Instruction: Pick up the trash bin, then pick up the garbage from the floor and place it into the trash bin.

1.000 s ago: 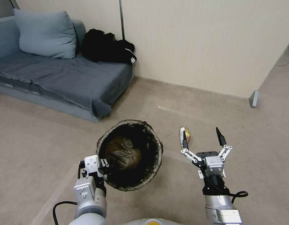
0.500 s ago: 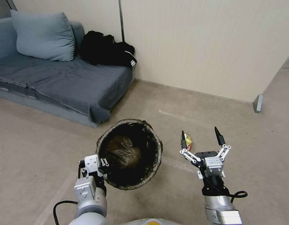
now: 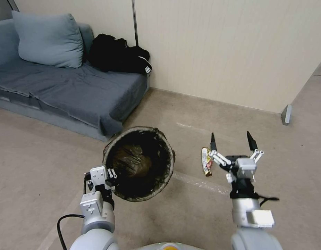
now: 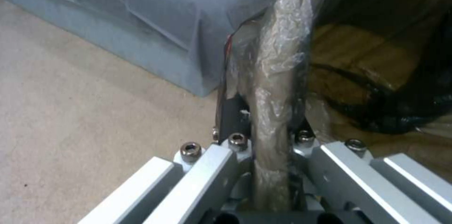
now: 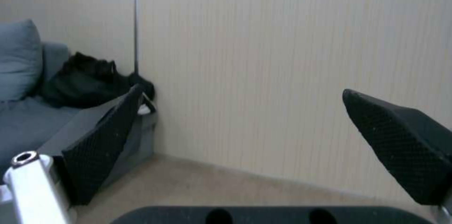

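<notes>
left tool point(image 3: 111, 173): pinching the trash bin point(image 3: 138, 163) rim, bin held off the floor
right tool point(image 3: 233, 147): spread, above the floor
garbage point(image 3: 206, 160): wrapper on the floor, just beside the right tool's left fingertip
risk: tbh the wrapper sits off-centre, so a straight drop could miss it or shove it away

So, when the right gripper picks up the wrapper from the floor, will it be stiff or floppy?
Probably floppy and light: the wrapper lies flat and crumpled on the floor. Its shiny film may slip between the fingers of the open right gripper.
</notes>
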{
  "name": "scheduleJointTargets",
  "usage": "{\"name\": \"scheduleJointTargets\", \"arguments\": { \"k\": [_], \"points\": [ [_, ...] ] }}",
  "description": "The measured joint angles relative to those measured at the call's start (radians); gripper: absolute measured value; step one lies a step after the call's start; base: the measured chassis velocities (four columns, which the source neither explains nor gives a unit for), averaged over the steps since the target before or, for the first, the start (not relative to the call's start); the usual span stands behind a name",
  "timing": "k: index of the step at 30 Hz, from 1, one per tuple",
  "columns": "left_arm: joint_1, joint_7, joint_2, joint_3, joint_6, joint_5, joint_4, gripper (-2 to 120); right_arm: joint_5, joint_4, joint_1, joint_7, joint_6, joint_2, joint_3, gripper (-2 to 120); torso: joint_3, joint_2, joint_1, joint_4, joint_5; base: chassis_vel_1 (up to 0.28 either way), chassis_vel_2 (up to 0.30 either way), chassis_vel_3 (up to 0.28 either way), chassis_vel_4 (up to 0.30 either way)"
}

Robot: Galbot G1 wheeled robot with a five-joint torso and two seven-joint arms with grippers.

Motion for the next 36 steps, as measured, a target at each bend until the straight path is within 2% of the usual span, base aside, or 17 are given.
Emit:
{"name": "scheduleJointTargets", "arguments": {
  "k": [3,4,6,7,10,14,16,17,23,27,29,31,33,34,36],
  "points": [
    [0.006,0.001,-0.008,-0.004,-0.007,0.012,0.009,0,0.098,-0.088,0.115,0.032,-0.108,-0.069,-0.001,100,0.0,0.0,0.0,0.0001,0.0001,0.0,0.0,0.0,0.0],
    [0.006,0.001,-0.008,-0.004,-0.007,0.012,0.009,0,0.098,-0.088,0.115,0.032,-0.108,-0.069,-0.001,100,0.0,0.0,0.0,0.0001,0.0001,0.0,0.0,0.0,0.0],
    [0.011,0.0,-0.013,-0.008,-0.012,0.02,0.015,0,0.155,-0.171,0.185,0.042,-0.178,-0.099,-0.009,100,0.0,0.0,0.0,0.0001,0.0001,0.0,0.0,0.0,0.0],
    [0.011,0.0,-0.013,-0.008,-0.012,0.02,0.015,0,0.155,-0.171,0.185,0.042,-0.178,-0.099,-0.009,100,0.0,0.0,0.0,0.0001,0.0001,0.0,0.0,0.0,0.0],
    [0.02,0.001,-0.024,-0.008,-0.019,0.032,0.022,0,0.24,-0.31,0.276,0.047,-0.251,-0.124,-0.03,100,0.0,0.0,0.0,0.0,0.0002,0.0,0.0,0.0,0.0],
    [0.026,0.001,-0.03,-0.006,-0.025,0.043,0.028,0,0.282,-0.389,0.326,0.044,-0.282,-0.133,-0.045,100,0.0,0.0,0.0,0.0001,0.0,0.0,0.0,0.0,0.0],
    [0.031,0.003,-0.036,-0.002,-0.03,0.047,0.033,0,0.301,-0.486,0.377,0.032,-0.301,-0.136,-0.063,100,0.0,0.0,0.0,0.0001,-0.0003,0.0,0.0,0.0,0.0],
    [0.031,0.003,-0.036,-0.002,-0.03,0.047,0.033,0,0.301,-0.486,0.377,0.032,-0.301,-0.136,-0.063,100,0.0,0.0,0.0,0.0001,-0.0003,0.0,0.0,0.0,0.0],
    [0.034,-0.001,-0.042,0.009,-0.025,0.023,0.039,0,0.294,-0.718,0.461,-0.001,-0.312,-0.132,-0.092,100,0.0,0.0,0.0,-0.0002,-0.0001,0.0,0.0,0.0,0.0],
    [0.035,-0.001,-0.042,0.012,-0.024,0.023,0.04,0,0.288,-0.785,0.487,-0.016,-0.311,-0.128,-0.1,100,0.0,0.0,0.0,-0.0001,0.0,0.0,0.0,0.0,0.0],
    [0.037,-0.001,-0.042,0.013,-0.023,0.024,0.04,0,0.27,-0.876,0.529,-0.033,-0.295,-0.117,-0.104,100,0.0,0.0,0.0,0.0,-0.0001,0.0,0.0,0.0,0.0],
    [0.038,-0.001,-0.042,0.013,-0.023,0.024,0.04,0,0.266,-0.896,0.537,-0.037,-0.29,-0.115,-0.104,100,0.0,0.0,0.0,0.0001,-0.0001,0.0,0.0,0.0,0.0],
    [0.041,-0.001,-0.042,0.013,-0.023,0.025,0.04,0,0.255,-0.952,0.558,-0.049,-0.274,-0.109,-0.102,100,0.0,0.0,0.0,0.0001,-0.0001,0.0,0.0,0.0,0.0],
    [0.045,-0.002,-0.042,0.012,-0.024,0.026,0.039,0,0.239,-1.017,0.581,-0.059,-0.25,-0.103,-0.098,100,0.0,0.0,0.0,0.0,0.0,0.0,0.0,0.0,0.0],
    [0.047,-0.002,-0.041,0.012,-0.024,0.027,0.039,0,0.227,-1.05,0.593,-0.064,-0.236,-0.099,-0.094,100,0.0,0.0,0.0,-0.0002,0.0,0.0,0.0,0.0,0.0]
  ]
}}
